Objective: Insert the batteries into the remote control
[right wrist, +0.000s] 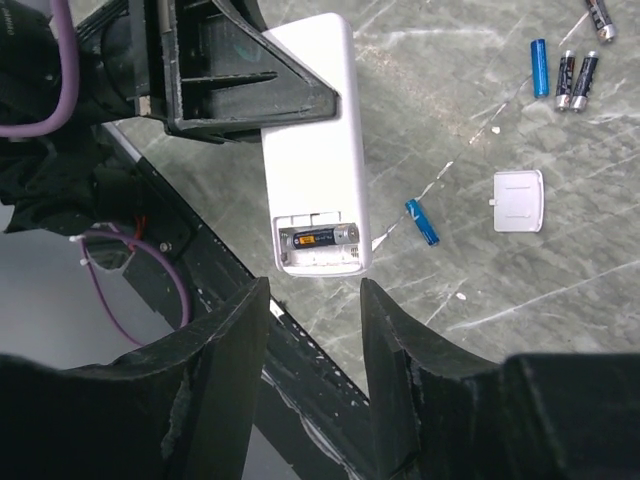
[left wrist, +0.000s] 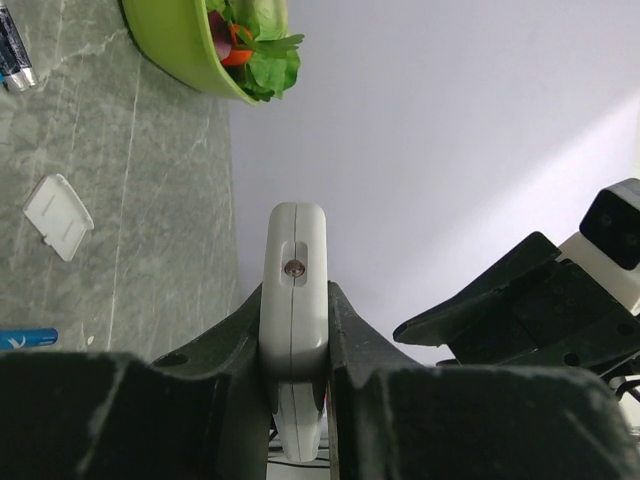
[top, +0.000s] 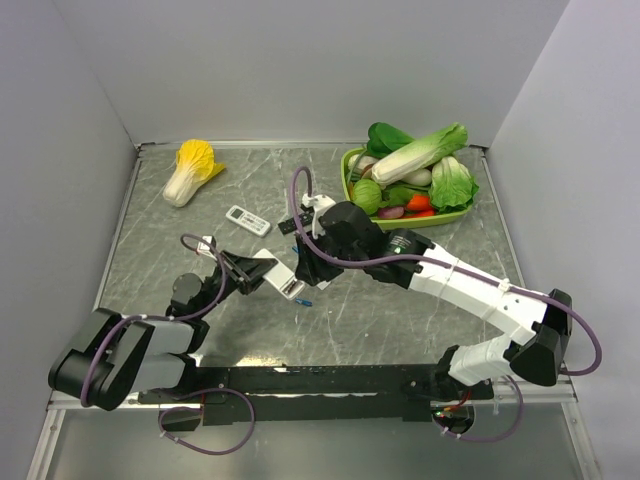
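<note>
Overhead, the left gripper [top: 257, 271] clamps the smooth white remote control [top: 279, 279] over the marbled grey table [top: 400, 330]. The right gripper [top: 303, 262] is just beside it, and a blue battery [top: 303, 301] lies near.

At the left wrist, the remote's rounded plastic end sits pinched between black fingers [left wrist: 225, 345]; a flat white cover [left wrist: 57, 215] lies apart.

At the right wrist, the jaws are spread and empty, near the open compartment [right wrist: 318, 256] holding one cell [right wrist: 318, 237]. More batteries [right wrist: 539, 67] lie well apart.

Green bowl [top: 452, 214], yellow cabbage [top: 190, 170], small white remote [top: 247, 219] lie apart.
</note>
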